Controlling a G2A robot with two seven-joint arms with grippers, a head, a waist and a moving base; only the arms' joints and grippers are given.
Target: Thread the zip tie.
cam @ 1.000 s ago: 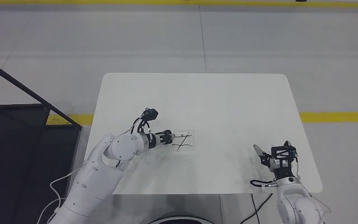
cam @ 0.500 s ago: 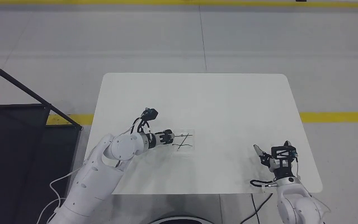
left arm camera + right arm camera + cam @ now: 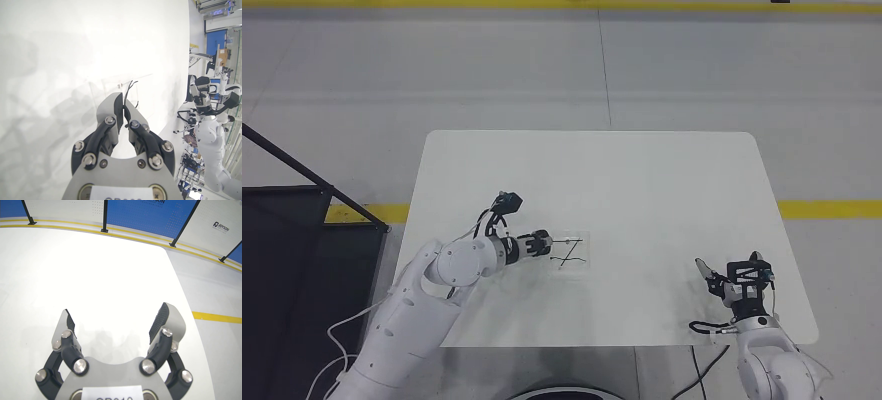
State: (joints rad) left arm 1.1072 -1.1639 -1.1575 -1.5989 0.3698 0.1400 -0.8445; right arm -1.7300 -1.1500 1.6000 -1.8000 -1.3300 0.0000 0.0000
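Black plastic zip tie [image 3: 570,258] [image 3: 127,92]: very thin, wiry strand, slightly kinked, lying on a clear plastic sheet [image 3: 580,240] [image 3: 109,85] w/ at least one more black strand [image 3: 577,246] [image 3: 136,103] of the same kind crossing it. From the top view they read as a small X of dark lines; head vs tail ends too small to tell. In the left wrist view the far ends fork into two short tips.

Sheet and strands sit on the white rounded-corner table [image 3: 662,190] [image 3: 75,37] [image 3: 94,275], in its left half, closer to the near edge than the far one, well in from the left edge.

Left gripper [image 3: 545,243] [image 3: 123,101] is low over the table at the sheet's left end, pointing twd the right edge. Jaws pressed together, black ribbed pads [image 3: 119,106] pinching one end of the zip tie; the strand comes out btw the tips and runs on over the sheet.

Right gripper [image 3: 730,266] [image 3: 116,308] is near the table's near right corner, well apart from the sheet, pointing twd the far edge. Jaws spread wide, nothing btw them, bare table surface under the pads [image 3: 157,319].
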